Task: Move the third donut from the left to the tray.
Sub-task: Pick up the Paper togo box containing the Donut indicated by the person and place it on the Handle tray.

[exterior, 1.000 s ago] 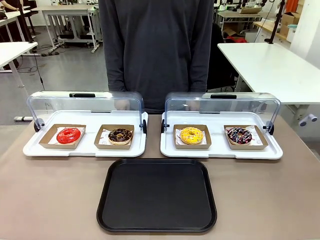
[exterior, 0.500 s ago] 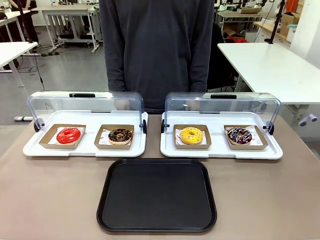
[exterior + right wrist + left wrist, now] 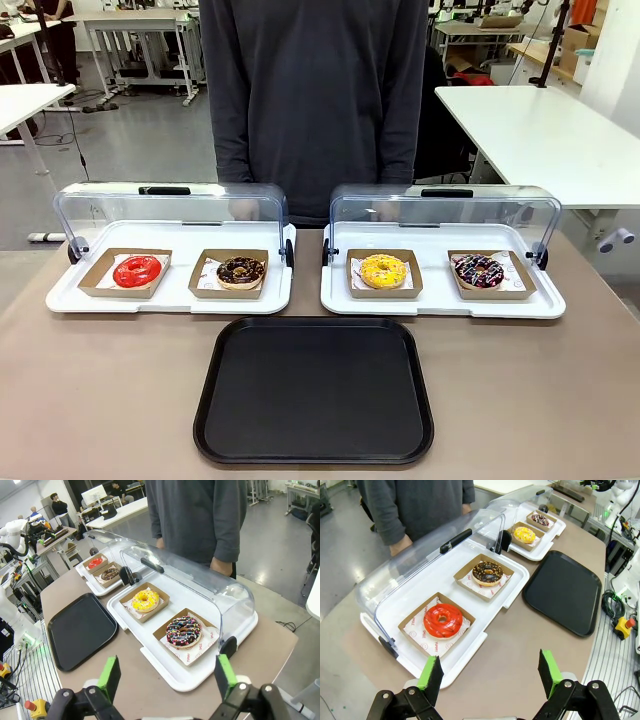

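The yellow-iced donut [image 3: 383,269], third from the left, sits in a brown cardboard holder on the right white display tray [image 3: 442,305]; it also lies in the left wrist view [image 3: 524,534] and the right wrist view [image 3: 145,600]. The black tray [image 3: 314,391] lies flat on the table in front of both display trays, bare. My left gripper [image 3: 488,674] hangs open above the table near the red donut's end. My right gripper [image 3: 165,674] hangs open over the table's right end, nearest the sprinkled chocolate donut. Neither gripper holds anything.
A red donut [image 3: 137,270] and a chocolate donut [image 3: 240,270] sit on the left display tray, a sprinkled chocolate donut [image 3: 479,270] on the right one. Both clear domed lids [image 3: 170,210] are pushed back open. A person [image 3: 315,100] stands at the far side, hands behind the lids.
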{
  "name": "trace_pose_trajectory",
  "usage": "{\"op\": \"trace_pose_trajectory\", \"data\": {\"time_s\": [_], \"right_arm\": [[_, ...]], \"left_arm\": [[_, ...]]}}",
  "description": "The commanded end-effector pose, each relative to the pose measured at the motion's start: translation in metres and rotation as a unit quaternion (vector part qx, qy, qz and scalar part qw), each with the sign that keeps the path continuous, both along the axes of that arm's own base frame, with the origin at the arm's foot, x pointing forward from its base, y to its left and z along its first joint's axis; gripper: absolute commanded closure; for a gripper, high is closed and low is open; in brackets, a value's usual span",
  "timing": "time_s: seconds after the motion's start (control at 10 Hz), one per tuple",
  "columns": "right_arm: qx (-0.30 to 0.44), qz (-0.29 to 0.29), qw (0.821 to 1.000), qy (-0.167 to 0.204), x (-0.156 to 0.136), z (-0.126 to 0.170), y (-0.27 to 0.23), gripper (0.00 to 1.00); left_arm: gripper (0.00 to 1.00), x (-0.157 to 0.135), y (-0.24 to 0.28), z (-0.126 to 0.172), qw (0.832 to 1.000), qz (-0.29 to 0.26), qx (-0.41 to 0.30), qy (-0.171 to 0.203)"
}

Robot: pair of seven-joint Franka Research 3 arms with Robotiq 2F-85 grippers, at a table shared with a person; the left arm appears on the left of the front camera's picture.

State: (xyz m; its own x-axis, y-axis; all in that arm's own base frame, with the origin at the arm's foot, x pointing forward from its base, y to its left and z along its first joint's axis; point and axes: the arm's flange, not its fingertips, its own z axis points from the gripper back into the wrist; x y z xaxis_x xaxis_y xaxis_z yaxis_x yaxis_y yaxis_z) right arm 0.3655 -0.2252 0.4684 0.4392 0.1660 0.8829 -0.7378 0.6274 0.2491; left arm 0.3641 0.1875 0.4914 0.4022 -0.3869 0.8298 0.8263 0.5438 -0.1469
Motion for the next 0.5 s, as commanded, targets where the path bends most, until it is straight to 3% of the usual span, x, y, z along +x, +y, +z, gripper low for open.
{"op": "trace_pose_trajectory", "data": {"time_s": [0.0,0.4], "right_arm": [[0.006,0.0,1.0,-0.014,0.0038,0.001,-0.0006,0.0],[0.006,0.0,1.0,-0.014,0.0038,0.001,-0.0006,0.0]], "left_arm": [[0.0,-0.0008,-0.0006,0.0021,1.0,-0.001,-0.003,0.002],[0.0,-0.0008,-0.0006,0.0021,1.0,-0.001,-0.003,0.002]]}}
